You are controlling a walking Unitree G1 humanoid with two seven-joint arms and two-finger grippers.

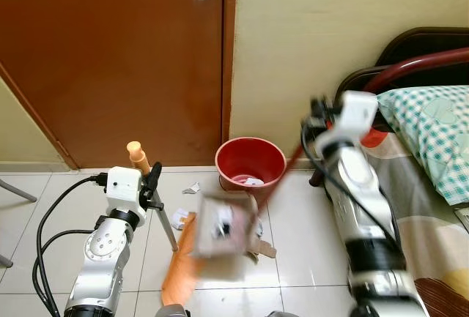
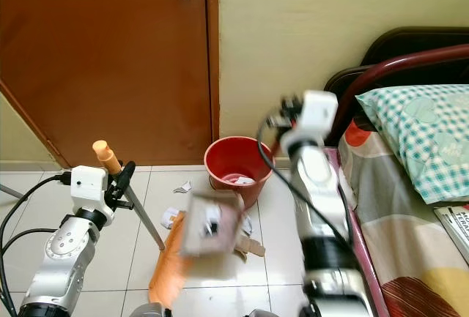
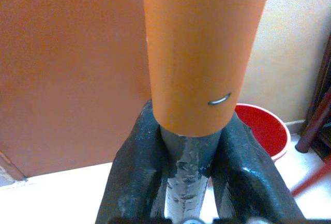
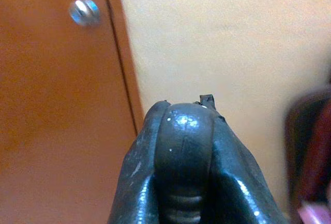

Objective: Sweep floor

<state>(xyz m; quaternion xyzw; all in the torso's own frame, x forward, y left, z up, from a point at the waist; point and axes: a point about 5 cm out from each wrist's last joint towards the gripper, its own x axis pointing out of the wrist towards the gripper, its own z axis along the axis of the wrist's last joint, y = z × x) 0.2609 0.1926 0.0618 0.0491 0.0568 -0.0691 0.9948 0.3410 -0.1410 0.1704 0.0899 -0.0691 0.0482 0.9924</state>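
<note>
A red bucket [image 1: 250, 162] by the door holds what looks like paper scraps. The left gripper [image 3: 187, 154] clamps the broom handle [image 3: 204, 53]; the right gripper [image 4: 183, 146] grips a dark rounded handle end [image 4: 184, 125].

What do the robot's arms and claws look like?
Both arms are shiny silver metal with round joints and white boxy wrist blocks. Black cables loop along the left arm and the right arm. The left claw and right claw each have two thick, glossy black fingers, scuffed in spots.

Pincer [image 4: 192, 131] closed; door knob [image 4: 85, 11] behind.
</note>
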